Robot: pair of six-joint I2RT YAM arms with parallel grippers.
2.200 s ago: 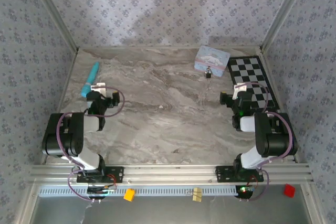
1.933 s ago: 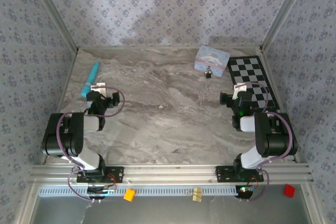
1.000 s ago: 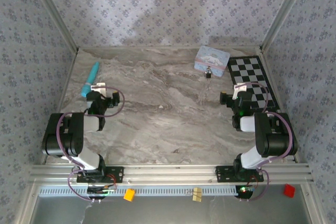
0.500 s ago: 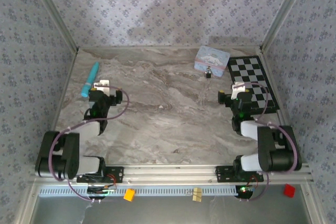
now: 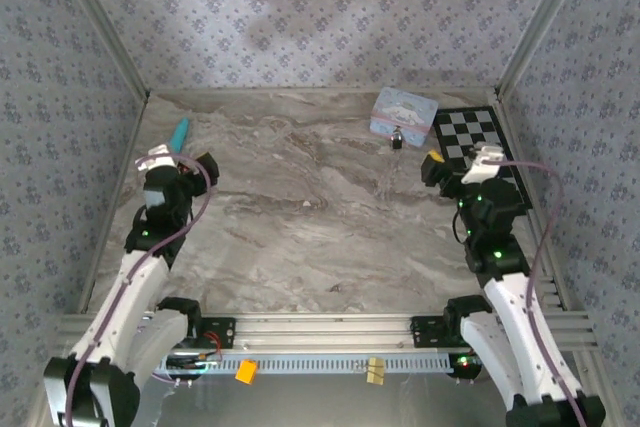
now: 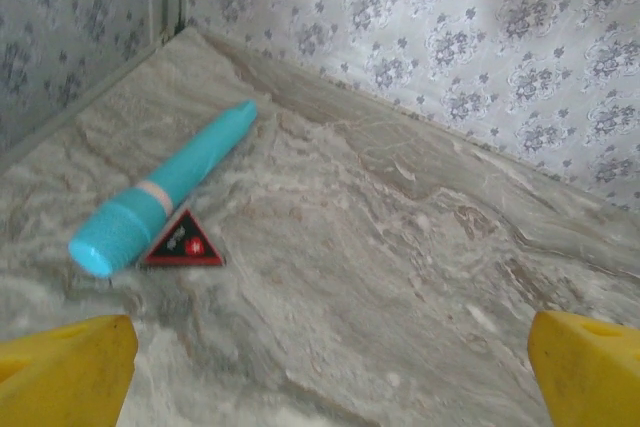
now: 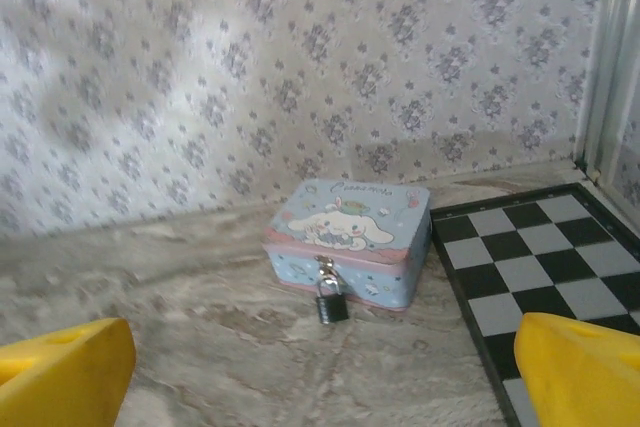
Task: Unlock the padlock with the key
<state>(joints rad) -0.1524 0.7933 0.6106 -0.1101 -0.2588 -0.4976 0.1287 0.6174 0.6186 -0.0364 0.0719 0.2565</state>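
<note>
While tiny dark padlock (image 7: 331,305) hangs mid-frame on pastel tin box (image 7: 350,227), checkered mat (image 7: 540,267) right: left gripper (image 6: 320,367), right gripper (image 7: 322,372) wide.

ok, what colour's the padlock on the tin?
The padlock is dark, nearly black; clearest in the right wrist view.

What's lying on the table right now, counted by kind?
tin: 1
padlock: 1
checkered mat: 1
turquoise microphone: 1
triangle tag: 1
Total: 5
</note>
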